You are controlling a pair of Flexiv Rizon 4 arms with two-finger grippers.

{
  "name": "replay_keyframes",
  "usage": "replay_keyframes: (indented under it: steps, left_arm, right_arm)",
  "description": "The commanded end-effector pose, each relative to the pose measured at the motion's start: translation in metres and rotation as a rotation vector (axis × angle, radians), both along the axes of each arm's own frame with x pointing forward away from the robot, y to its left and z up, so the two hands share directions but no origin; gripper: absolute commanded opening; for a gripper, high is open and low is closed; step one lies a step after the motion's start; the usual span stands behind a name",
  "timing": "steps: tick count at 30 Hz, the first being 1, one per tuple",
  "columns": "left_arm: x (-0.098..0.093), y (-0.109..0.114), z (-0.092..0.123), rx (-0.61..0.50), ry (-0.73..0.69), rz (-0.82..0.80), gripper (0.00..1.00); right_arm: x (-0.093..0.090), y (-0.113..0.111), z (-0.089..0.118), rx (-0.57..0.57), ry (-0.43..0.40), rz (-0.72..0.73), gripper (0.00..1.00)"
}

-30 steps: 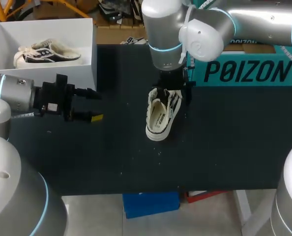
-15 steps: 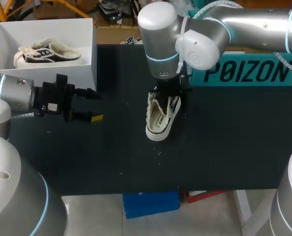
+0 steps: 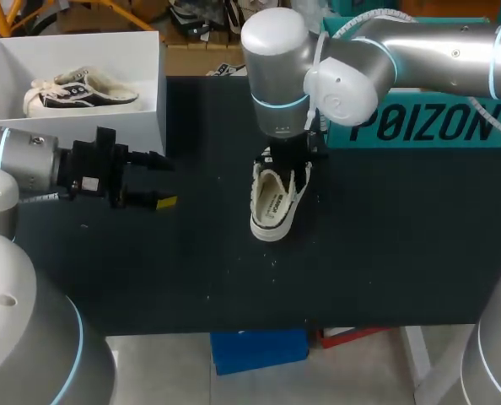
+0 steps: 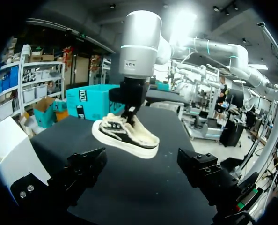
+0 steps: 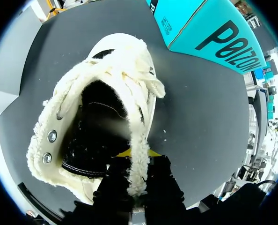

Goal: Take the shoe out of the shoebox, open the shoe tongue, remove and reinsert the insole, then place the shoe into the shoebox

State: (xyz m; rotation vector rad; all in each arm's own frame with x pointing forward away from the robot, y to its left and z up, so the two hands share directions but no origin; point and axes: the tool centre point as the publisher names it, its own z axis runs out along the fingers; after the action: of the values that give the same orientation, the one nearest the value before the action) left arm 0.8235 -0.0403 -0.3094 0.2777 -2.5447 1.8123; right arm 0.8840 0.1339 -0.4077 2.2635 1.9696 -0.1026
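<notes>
**One shoe boxed, one shoe gripped on the counter**

The white shoebox stands at the counter's far left corner with a fleece-lined shoe lying on its side inside. A second shoe sits out on the dark counter near the middle, just in front of a teal box.

The head view partly hides the right gripper under its wrist. The right wrist view shows it: the right gripper is clamped on the fleecy edge of the shoe's opening, one finger inside and one outside.

The left gripper hangs beside the shoebox, well apart from the second shoe, with its fingers spread wide and holding nothing.
</notes>
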Motion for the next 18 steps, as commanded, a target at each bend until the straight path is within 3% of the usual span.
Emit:
replay_keyframes:
  steps: [1,6,11,13,18]
  left_arm:
    - [-0.001,-0.001,-0.001,0.002,-0.003,0.005,1.00]
    - [-0.001,-0.001,-0.001,0.002,-0.003,0.005,1.00]
    - [-0.001,-0.001,-0.001,0.002,-0.003,0.005,1.00]
    - [-0.001,-0.001,-0.001,0.002,-0.003,0.005,1.00]
    - [-0.001,-0.001,-0.001,0.002,-0.003,0.005,1.00]
  right_arm:
    - [-0.001,0.000,0.010,0.002,0.002,0.011,0.00]
    - [0.003,0.000,0.027,0.022,0.009,0.027,0.00]
    - [0.018,-0.006,0.062,0.049,-0.015,0.106,0.00]
    - [0.026,-0.007,0.077,0.052,-0.020,0.191,0.00]
    - [0.041,-0.012,0.115,0.003,0.012,0.593,0.00]
